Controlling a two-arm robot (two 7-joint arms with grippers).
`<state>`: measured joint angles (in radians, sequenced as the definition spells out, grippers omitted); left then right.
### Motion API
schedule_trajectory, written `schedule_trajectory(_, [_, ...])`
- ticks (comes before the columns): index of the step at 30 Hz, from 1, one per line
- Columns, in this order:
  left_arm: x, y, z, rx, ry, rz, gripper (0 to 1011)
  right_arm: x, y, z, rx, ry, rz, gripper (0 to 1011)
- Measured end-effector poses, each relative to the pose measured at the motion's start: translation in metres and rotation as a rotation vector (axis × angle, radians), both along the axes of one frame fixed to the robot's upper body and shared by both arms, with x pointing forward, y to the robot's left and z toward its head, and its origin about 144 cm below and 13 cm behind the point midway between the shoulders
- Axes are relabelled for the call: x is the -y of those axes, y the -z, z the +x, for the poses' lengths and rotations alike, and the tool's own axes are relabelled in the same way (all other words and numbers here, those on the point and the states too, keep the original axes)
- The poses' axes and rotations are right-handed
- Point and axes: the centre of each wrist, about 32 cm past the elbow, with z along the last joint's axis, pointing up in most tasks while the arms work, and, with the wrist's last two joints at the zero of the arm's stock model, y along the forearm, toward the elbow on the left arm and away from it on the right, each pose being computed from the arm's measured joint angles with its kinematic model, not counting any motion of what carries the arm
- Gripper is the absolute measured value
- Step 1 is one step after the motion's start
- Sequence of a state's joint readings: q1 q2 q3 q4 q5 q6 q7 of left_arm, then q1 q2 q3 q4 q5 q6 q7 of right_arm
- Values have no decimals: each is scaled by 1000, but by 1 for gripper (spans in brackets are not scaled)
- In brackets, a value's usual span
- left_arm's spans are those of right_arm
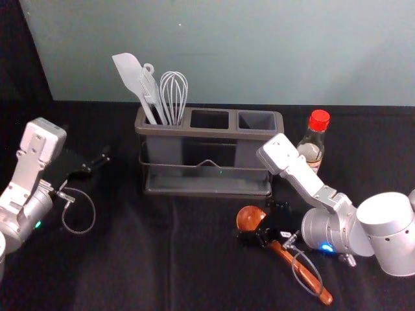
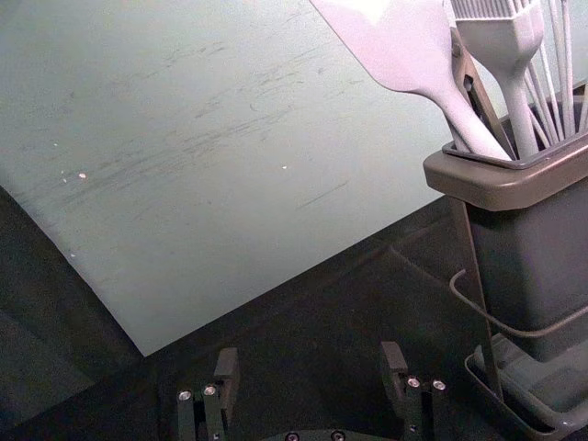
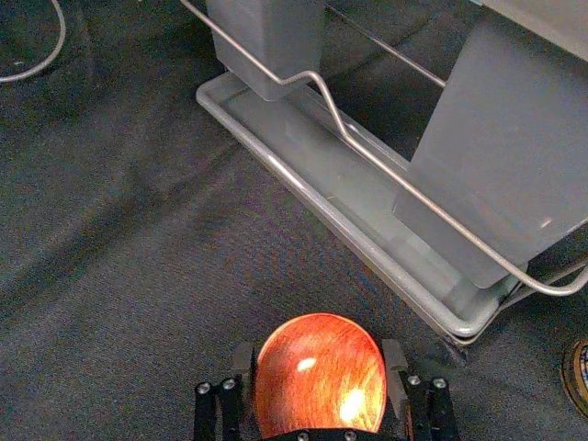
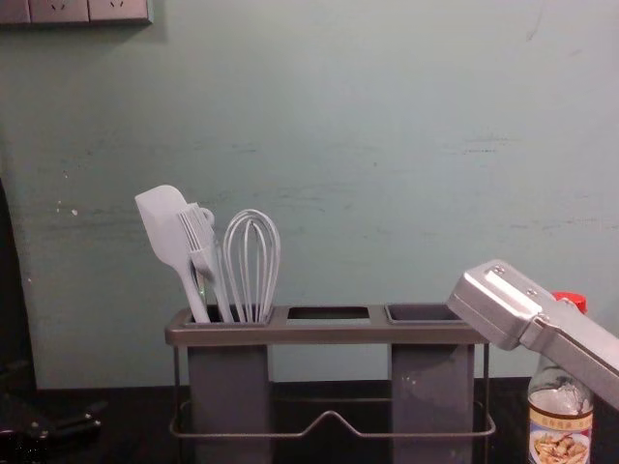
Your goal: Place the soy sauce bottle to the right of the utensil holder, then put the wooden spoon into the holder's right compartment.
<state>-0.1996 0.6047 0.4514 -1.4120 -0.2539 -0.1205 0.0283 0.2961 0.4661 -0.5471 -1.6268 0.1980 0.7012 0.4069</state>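
In the head view, my right gripper (image 1: 264, 224) is low over the wooden spoon (image 1: 249, 218), its handle running toward the front right. In the right wrist view the right gripper (image 3: 319, 381) is open, with the spoon's bowl (image 3: 320, 372) between its fingers. Behind is the utensil holder (image 1: 165, 149), its right compartment (image 1: 257, 121) without utensils. The red-capped soy sauce bottle (image 1: 312, 148) stands upright to the holder's right, apart from it. My left gripper (image 1: 97, 166) is parked at the left; the left wrist view shows the left gripper (image 2: 310, 367) open and empty.
A spatula (image 1: 128, 71), a brush and a whisk (image 1: 174, 91) rise from the holder's left compartment. The holder's wire rail and base tray (image 3: 322, 197) lie close beyond the right gripper. A pale wall (image 4: 319, 145) stands behind.
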Motion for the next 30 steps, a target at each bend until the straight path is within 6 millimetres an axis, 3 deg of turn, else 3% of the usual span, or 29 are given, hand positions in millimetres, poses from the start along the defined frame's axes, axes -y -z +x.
schedule_trajectory(3, [0,0,0,0,0,0,1005,0,0,0,0,0,0,838])
schedule_trajectory(23, [0,0,0,0,0,0,1005,0,0,0,-2,0,1,838])
schedule_trajectory(30, [0,0,0,0,0,0,1005,13,-10,-6,65,-3,73,838])
